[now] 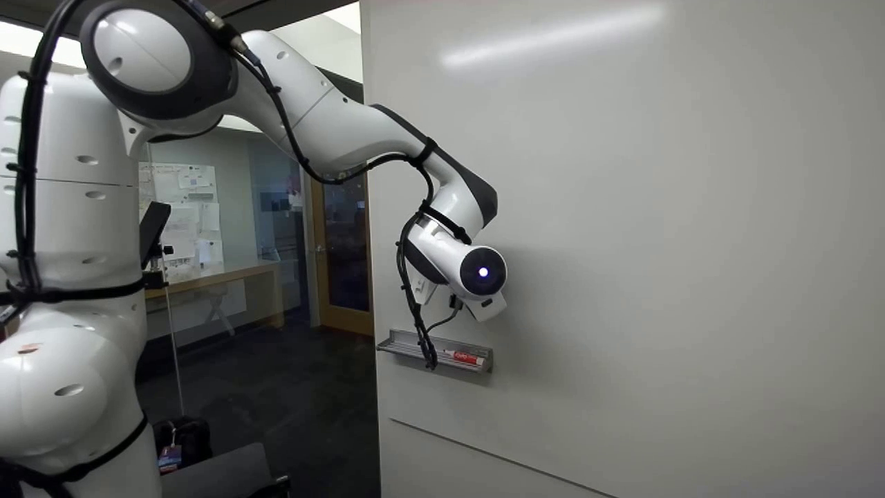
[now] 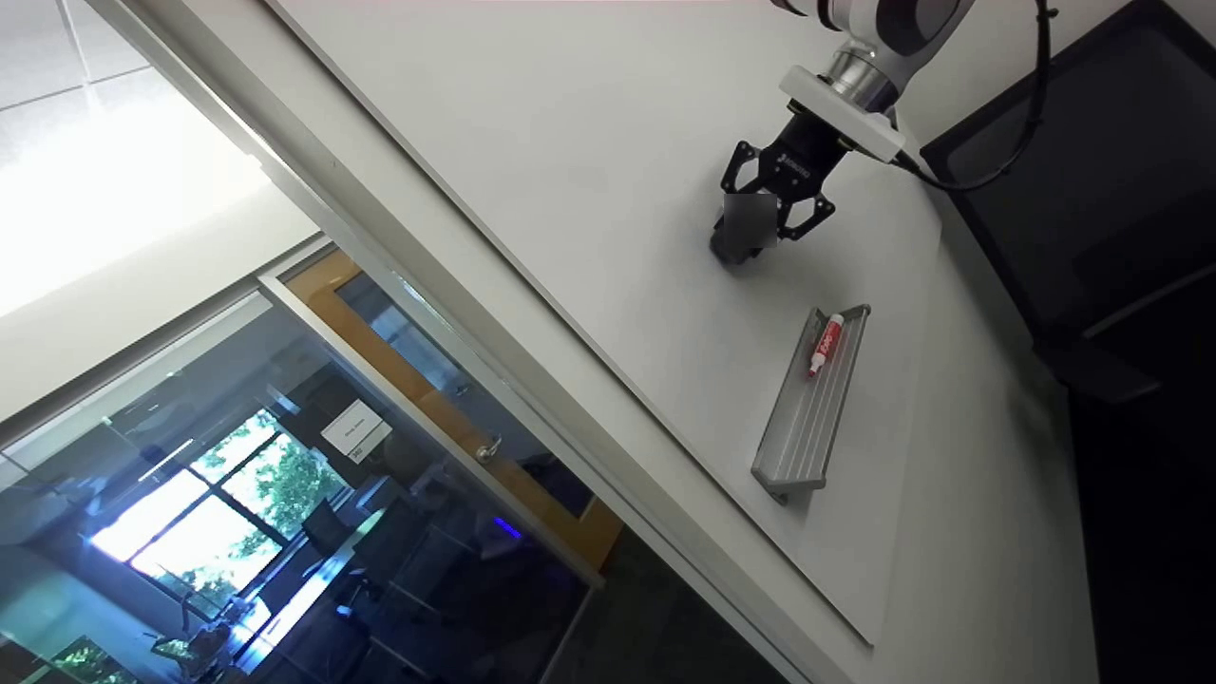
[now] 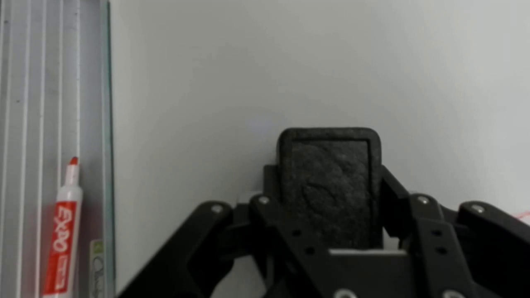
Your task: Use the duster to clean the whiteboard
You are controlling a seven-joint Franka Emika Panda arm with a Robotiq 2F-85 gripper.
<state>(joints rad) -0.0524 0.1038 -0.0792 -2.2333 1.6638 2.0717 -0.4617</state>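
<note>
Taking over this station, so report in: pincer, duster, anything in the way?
Pincer shut on duster. Duster close to whiteboard, contact unclear. Possible snag: grey ledge with marker, off to one side.

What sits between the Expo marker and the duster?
Wrist view, going from Expo marker to duster: a greenish item, cut off by the frame; the tray's edge; a stretch of whiteboard; then one finger of the end effector, at the duster's side.
</note>
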